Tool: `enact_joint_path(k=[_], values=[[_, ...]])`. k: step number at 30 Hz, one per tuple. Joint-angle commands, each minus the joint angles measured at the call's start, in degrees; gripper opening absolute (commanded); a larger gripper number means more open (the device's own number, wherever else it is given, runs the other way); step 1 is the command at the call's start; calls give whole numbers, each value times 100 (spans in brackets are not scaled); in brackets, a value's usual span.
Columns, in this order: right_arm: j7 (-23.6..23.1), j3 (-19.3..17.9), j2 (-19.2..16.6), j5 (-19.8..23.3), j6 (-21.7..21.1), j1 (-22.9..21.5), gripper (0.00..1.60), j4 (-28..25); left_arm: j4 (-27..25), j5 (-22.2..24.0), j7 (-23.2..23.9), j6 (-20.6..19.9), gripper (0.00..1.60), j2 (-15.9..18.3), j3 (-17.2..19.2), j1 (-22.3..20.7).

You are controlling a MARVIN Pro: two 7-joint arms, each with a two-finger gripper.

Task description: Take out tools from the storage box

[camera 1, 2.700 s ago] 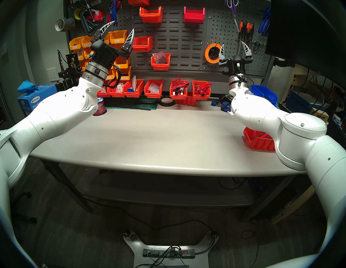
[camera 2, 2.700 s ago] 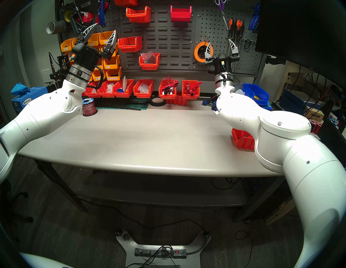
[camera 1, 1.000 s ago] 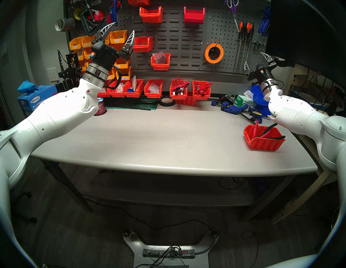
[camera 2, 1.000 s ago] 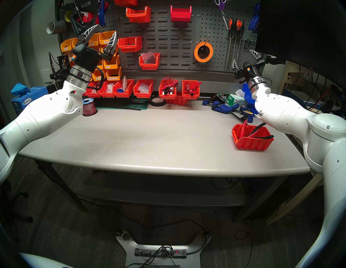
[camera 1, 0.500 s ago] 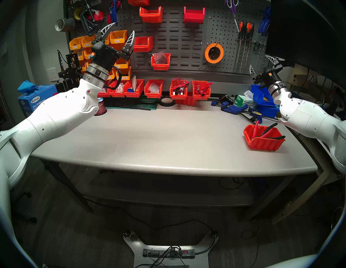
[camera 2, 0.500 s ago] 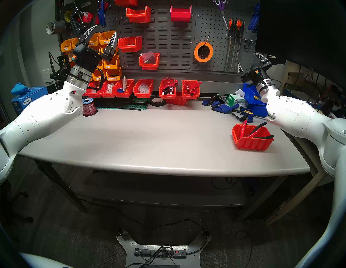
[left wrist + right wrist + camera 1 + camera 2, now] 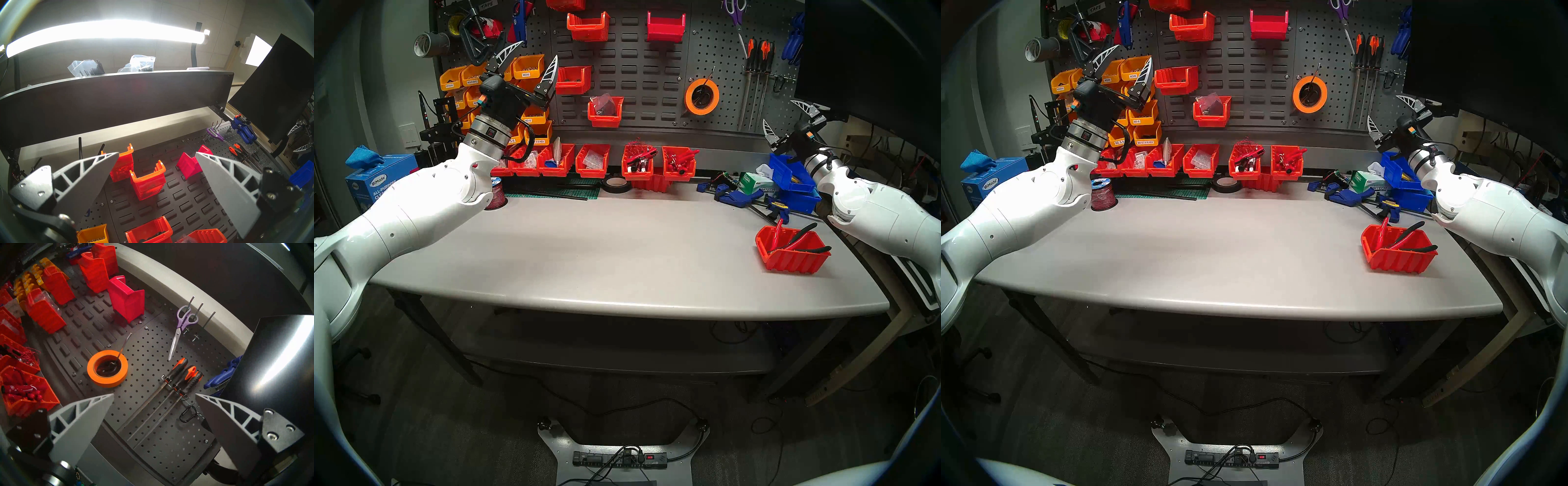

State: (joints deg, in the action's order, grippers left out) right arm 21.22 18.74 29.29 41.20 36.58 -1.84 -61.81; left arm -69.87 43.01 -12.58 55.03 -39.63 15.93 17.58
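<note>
The red box [image 7: 790, 255] sat on the grey table [image 7: 602, 244], near its right front corner, its ribbed side toward the camera. Both tools lay inside it. The red cutters [image 7: 776, 235] leaned against the back left of the box, one handle poking up over the rim. The dark pliers [image 7: 815, 250] lay across the box, their handles sticking out over the right rim. Nothing touched the box or the tools.

The left claw [image 7: 531, 56] was held up in front of the pegboard [image 7: 639, 68], over the yellow bins [image 7: 524, 68], pointing up and toward the back. Its fingers stood wide apart and held nothing; the left wrist view showed only wall bins between them.

The right claw [image 7: 784, 117] was raised at the far right, above the blue bins [image 7: 792, 173], well apart from the box and higher than it. Its fingers were also spread wide and empty. In the right wrist view, files with orange-and-black handles [image 7: 180, 377] hung on the pegboard between the fingers, with an orange tape roll [image 7: 107, 368] and purple scissors [image 7: 181, 327] beyond.

Blue clamps [image 7: 751, 198] lay on the table just behind the box. A row of red bins [image 7: 595, 163] lined the back of the table.
</note>
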Motion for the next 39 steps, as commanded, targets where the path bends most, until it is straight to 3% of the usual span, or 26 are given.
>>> enact_joint_path(k=[1,10,18,25,27,39], values=[[-605,115,-658,-120,-165,-415,160,48,-8,-2,-5,-3,160,13,65,-99],[-1536,371,-1192,-302,-266,-662,160,176,-7,1,-3,-3,160,12,64,-95],[-2547,317,-1714,-474,-131,-1024,160,-523,-6,3,-1,-3,160,12,65,-94],[-3242,269,-1830,-518,27,-1128,160,-1107,-6,5,0,-3,160,11,63,-90],[-3602,265,-1982,-531,47,-1170,160,-1480,-6,6,1,-3,160,11,63,-88],[-4803,429,-2141,-481,-51,-1171,160,-2087,-5,10,2,-3,160,10,61,-81]])
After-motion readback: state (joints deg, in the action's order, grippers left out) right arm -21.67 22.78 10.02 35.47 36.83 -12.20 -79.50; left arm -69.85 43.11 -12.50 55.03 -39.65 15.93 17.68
